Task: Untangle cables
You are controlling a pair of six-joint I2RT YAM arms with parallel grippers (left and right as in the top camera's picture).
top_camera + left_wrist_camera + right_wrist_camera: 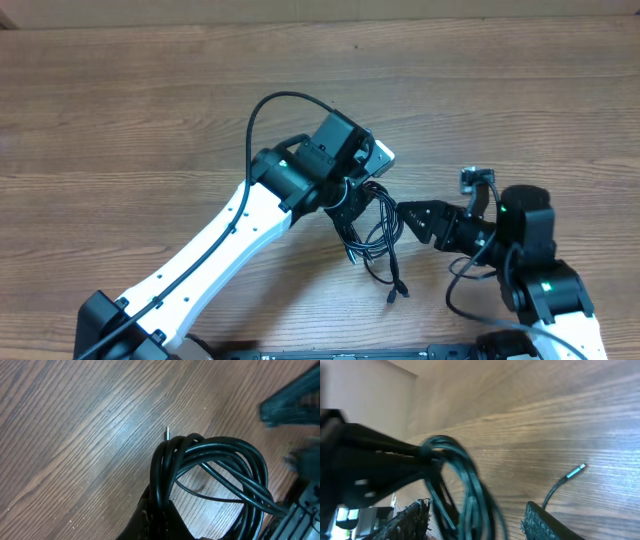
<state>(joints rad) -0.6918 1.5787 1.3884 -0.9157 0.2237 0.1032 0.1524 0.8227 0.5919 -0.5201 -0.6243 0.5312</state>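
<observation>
The cables (376,236) are a bundle of thin black cords hanging in loops near the table's middle, with one plug end (400,291) hanging in the air. My left gripper (352,206) is shut on the top of the bundle. In the left wrist view the looped cables (220,455) rise out of the left gripper (160,512), with a metal plug tip (167,433) behind them. My right gripper (405,214) reaches in from the right. In the right wrist view the right gripper (475,522) has its jaws apart, with blurred cable strands (470,485) hanging between them.
The bare wooden table (120,110) stretches all around. A loose cable end with a silver plug (579,468) hangs in the air beyond my right finger. The left arm's thicker black cable (262,110) arches above its wrist.
</observation>
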